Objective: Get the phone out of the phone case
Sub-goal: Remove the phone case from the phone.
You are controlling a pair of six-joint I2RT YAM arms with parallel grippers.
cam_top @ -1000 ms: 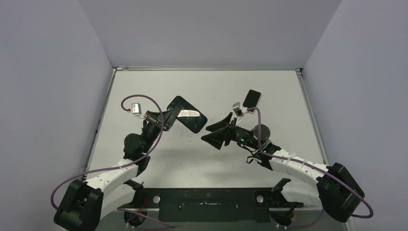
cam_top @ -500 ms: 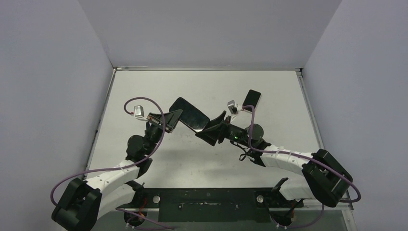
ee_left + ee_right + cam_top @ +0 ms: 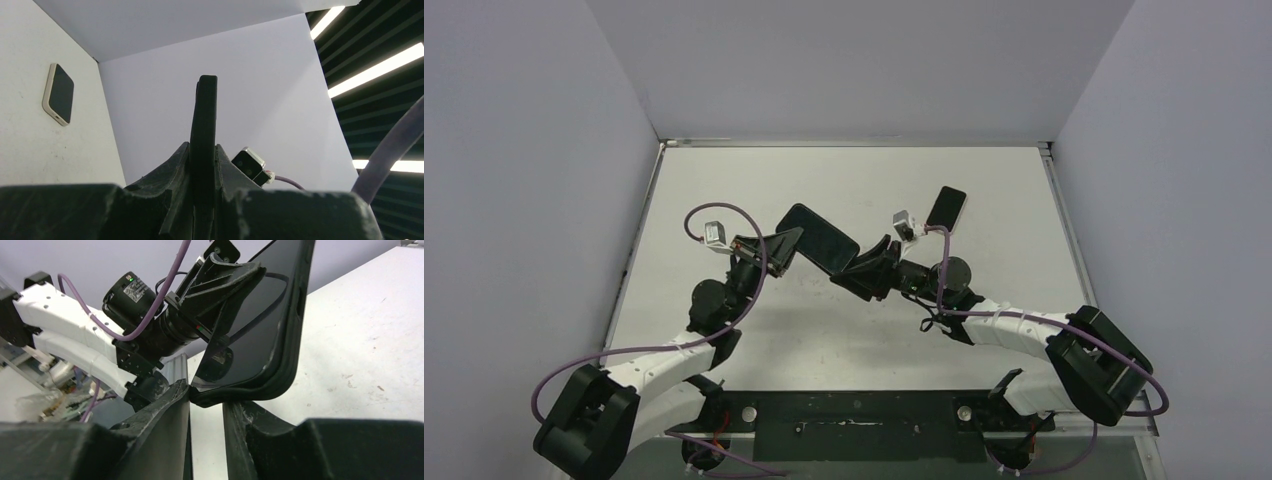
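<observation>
A black phone (image 3: 819,236) in its black phone case (image 3: 286,360) is held up off the table, tilted, between the two arms. My left gripper (image 3: 782,245) is shut on its left end; in the left wrist view the case's edge (image 3: 205,110) stands upright between the jaws of my left gripper (image 3: 203,155). My right gripper (image 3: 861,268) has come in from the right. In the right wrist view my right gripper (image 3: 207,396) has its jaws narrowed onto the case's lower corner, one tip against the corner and the other under the rim. The glossy screen (image 3: 250,325) faces up.
A second phone in a white case (image 3: 945,207) lies flat on the white table (image 3: 1004,250) at the back right; this second phone (image 3: 59,93) also shows in the left wrist view. Grey walls enclose the table on three sides.
The right arm has moved slightly left to the raised phone and its jaws have narrowed from wide open onto the case's corner. The left arm kept the phone at about the same height and held its grip.
</observation>
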